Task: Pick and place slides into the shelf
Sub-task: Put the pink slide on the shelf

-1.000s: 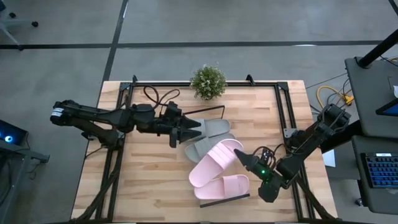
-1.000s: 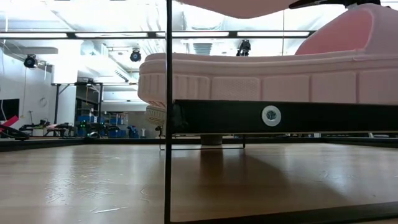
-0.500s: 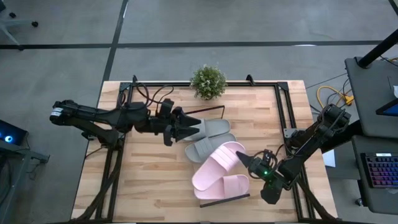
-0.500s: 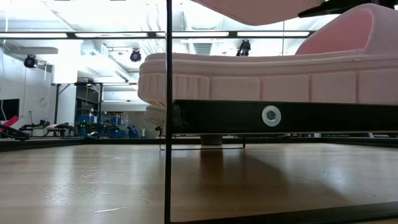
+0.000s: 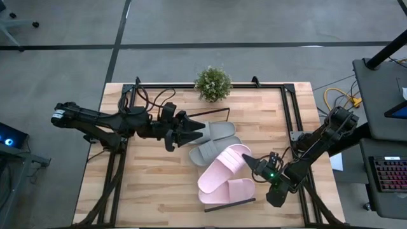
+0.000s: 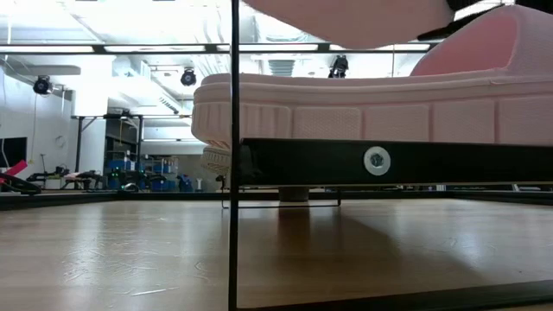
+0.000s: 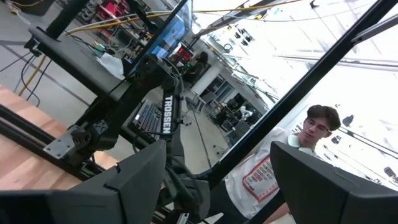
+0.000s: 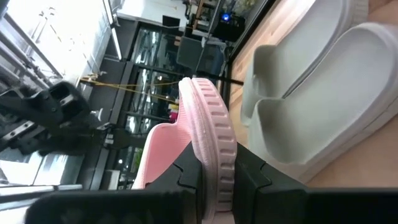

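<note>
My right gripper [image 5: 252, 166] just right of the table's middle is closed on a pink slide [image 5: 219, 168], while my left gripper [image 5: 189, 130] stands open mid-table by the grey slide [image 5: 219, 130].

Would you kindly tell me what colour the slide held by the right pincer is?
Pale pink; the slide shows best in the right wrist view, clamped in the right pincer.
</note>
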Robot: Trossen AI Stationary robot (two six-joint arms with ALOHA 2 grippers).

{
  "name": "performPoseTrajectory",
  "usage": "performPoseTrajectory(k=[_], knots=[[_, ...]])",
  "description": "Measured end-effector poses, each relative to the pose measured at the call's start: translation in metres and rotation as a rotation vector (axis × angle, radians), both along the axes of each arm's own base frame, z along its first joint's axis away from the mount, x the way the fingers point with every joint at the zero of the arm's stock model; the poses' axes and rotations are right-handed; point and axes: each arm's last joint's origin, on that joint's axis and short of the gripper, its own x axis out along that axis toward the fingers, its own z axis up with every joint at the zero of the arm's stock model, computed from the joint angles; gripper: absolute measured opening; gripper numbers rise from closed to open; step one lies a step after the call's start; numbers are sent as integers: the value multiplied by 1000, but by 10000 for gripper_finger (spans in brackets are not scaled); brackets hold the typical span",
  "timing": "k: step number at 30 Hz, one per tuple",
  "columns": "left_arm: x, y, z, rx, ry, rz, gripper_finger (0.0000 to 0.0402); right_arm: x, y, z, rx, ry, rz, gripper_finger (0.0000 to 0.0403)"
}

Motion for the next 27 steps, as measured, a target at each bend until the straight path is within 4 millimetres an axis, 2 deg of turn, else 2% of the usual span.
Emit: performPoseTrajectory(k=[8, 16, 27], knots=[[-1, -5, 0, 0, 0, -17, 273, 1, -14, -13, -7, 18, -34, 36], [-1, -7, 1, -9, -11, 0, 273, 6, -22, -14, -3, 15, -71, 36], [-1, -6, 1, -9, -11, 3, 273, 8, -22, -19, 11, 40, -56, 36]])
